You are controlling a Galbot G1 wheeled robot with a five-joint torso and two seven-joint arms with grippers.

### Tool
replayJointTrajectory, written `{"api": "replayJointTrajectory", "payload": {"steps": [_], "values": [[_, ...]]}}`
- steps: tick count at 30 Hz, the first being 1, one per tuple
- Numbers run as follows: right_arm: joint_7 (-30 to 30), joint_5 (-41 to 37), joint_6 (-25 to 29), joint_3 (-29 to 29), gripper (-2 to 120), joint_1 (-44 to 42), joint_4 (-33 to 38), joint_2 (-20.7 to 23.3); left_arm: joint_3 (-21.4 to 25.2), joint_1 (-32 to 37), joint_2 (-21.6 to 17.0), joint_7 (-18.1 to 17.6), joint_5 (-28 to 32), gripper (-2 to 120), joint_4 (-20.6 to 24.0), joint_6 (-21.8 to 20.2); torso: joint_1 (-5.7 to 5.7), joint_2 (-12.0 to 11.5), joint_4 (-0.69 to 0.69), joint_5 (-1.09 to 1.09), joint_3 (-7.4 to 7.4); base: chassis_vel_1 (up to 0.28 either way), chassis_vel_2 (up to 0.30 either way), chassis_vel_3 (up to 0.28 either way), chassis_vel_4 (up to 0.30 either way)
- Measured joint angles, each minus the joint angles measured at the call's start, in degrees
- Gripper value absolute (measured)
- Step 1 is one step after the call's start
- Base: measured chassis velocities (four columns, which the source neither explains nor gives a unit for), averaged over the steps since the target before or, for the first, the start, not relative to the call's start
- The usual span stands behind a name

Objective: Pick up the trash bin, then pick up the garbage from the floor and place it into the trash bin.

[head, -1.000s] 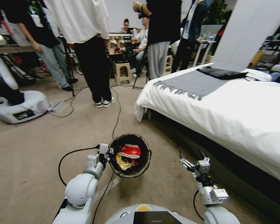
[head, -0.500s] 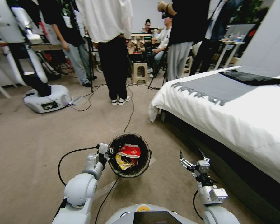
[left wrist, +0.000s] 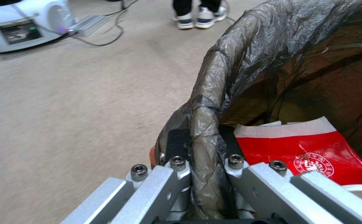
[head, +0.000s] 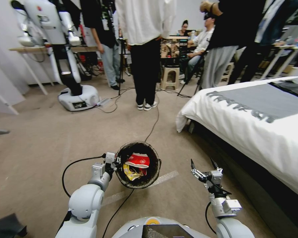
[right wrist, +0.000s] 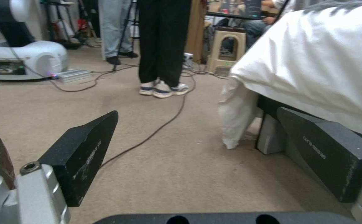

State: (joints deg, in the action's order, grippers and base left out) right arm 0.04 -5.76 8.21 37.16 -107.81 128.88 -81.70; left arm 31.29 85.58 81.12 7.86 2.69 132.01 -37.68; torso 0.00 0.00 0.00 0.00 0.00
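bin held, right gripper free: search for remaining garbage

your left gripper [head: 115, 163] is clamped on the rim of the trash bin [head: 138, 185]; in the left wrist view one finger [left wrist: 177, 140] sits outside the bag-lined wall and the other inside. the bin hangs clear of the carpet, to the right of that gripper. garbage [head: 137, 161] already lies inside: a red-and-white carton over a yellow wrapper.

judged step: bin pickup is complete; collection is in progress. no loose litter is visible on the floor here, so the next move calls for locating a piece.

your right gripper [head: 203, 166] is spread wide and holds nothing, level with the bin, on its right side.

obstructions: a cable [head: 153, 123] runs across the carpet ahead of the bin; the bed [head: 255, 132] stands close outboard of the right gripper.
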Motion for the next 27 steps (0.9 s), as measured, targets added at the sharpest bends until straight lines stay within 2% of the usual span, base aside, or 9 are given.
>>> {"api": "replayJointTrajectory", "payload": {"steps": [27], "values": [[-0.03,-0.35,0.16,0.29,100,0.15,-0.65,-0.07,-0.06,-0.11,0.14,-0.15,-0.04,1,-0.42,0.09,0.00,0.00,0.00,0.00,0.00,0.089,0.079,0.088,0.084]]}}
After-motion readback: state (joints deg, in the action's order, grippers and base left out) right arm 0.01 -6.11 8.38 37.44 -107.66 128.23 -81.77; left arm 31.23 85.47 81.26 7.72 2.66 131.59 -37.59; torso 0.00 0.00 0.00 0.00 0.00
